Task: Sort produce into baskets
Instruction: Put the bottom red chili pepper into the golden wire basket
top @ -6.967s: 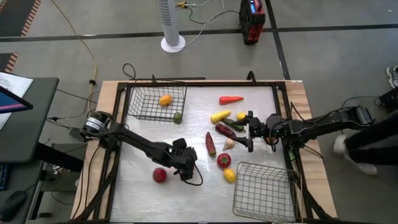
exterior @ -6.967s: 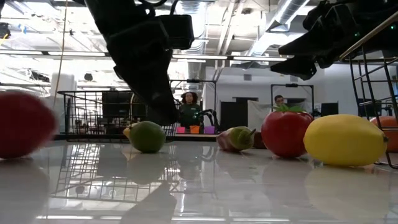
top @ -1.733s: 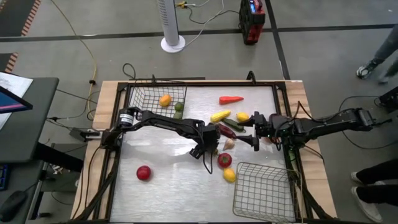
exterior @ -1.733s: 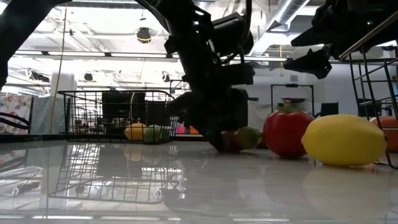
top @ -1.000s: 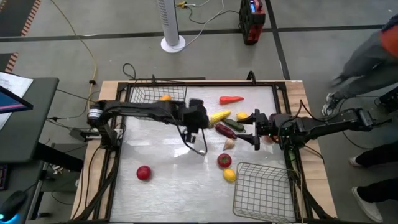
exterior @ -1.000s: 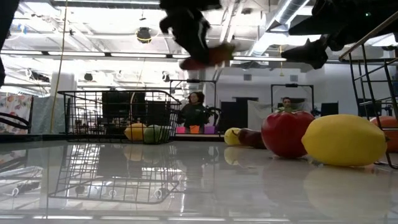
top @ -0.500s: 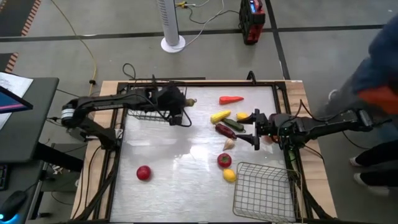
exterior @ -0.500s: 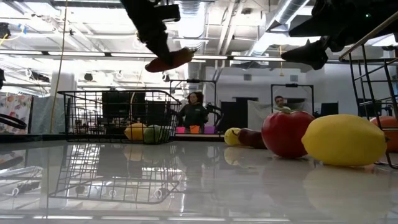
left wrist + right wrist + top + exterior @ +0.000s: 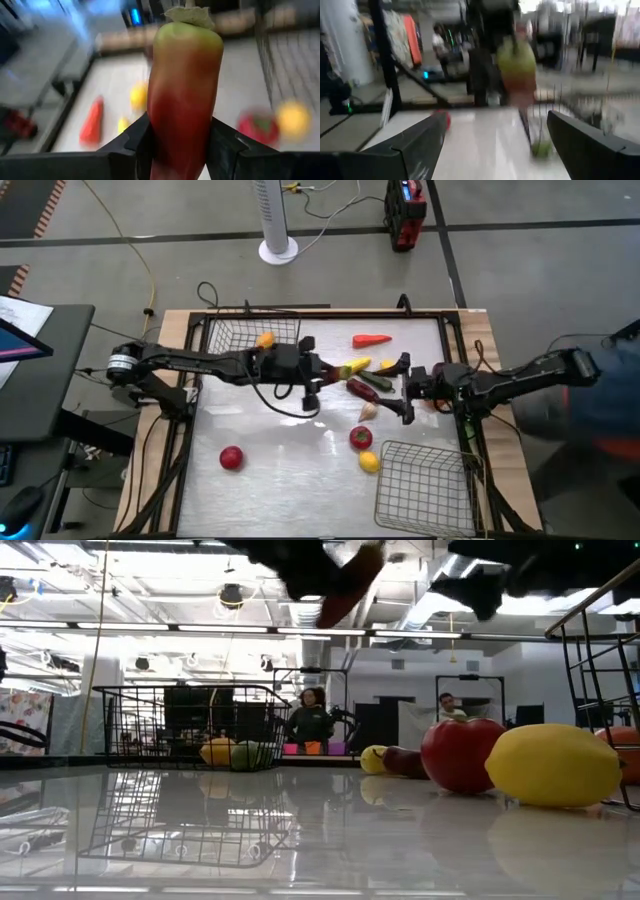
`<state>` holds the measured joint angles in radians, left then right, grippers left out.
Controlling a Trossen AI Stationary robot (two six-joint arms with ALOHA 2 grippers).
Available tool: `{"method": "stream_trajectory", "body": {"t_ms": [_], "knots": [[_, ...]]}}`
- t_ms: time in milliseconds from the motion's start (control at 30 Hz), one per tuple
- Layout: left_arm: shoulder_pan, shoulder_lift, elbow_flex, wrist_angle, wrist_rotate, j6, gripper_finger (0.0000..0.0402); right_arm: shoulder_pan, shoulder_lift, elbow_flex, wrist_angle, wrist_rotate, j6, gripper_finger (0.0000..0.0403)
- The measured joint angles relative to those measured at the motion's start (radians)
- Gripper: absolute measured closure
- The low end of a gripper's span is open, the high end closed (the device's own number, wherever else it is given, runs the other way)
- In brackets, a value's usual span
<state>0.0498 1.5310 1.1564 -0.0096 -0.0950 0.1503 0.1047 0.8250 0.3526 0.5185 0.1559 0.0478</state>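
While the left gripper (image 9: 314, 370) lifts a pepper (image 9: 183, 95), table (image 9: 280, 450) lies open.

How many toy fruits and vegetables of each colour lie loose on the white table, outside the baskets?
Red: 3 (red ball, red tomato, long red carrot shape)
Yellow: 3 (yellow corn cob, small yellow piece, yellow lemon)
Green: 1 (long green piece)
Dark purple-red: 1 (long dark piece)
White: 1 (white garlic)
Orange: 1 (orange round piece)
Total: 10

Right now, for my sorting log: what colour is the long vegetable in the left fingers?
Red shading to green, clearest in left wrist view.
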Motion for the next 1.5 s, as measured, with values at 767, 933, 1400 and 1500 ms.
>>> {"method": "stream_trajectory", "body": {"t_ms": [767, 933, 1400, 1500], "knots": [[-0.035, 0.073, -0.001, 0.322, 0.097, -0.002, 0.0278, -0.016, 0.355, 0.209, 0.351, -0.01, -0.285, 0.003], [-0.044, 0.073, -0.001, 0.318, 0.097, 0.014, 0.0278, -0.016, 0.412, 0.282, 0.349, -0.026, -0.309, 0.0049], [-0.05, 0.073, -0.001, 0.304, 0.056, 0.011, 0.0262, -0.012, 0.438, 0.314, 0.31, -0.029, -0.312, 0.0233], [-0.054, 0.073, -0.001, 0.302, 0.024, 0.039, 0.0235, -0.012, 0.437, 0.314, 0.294, -0.026, -0.311, 0.0246]]}}
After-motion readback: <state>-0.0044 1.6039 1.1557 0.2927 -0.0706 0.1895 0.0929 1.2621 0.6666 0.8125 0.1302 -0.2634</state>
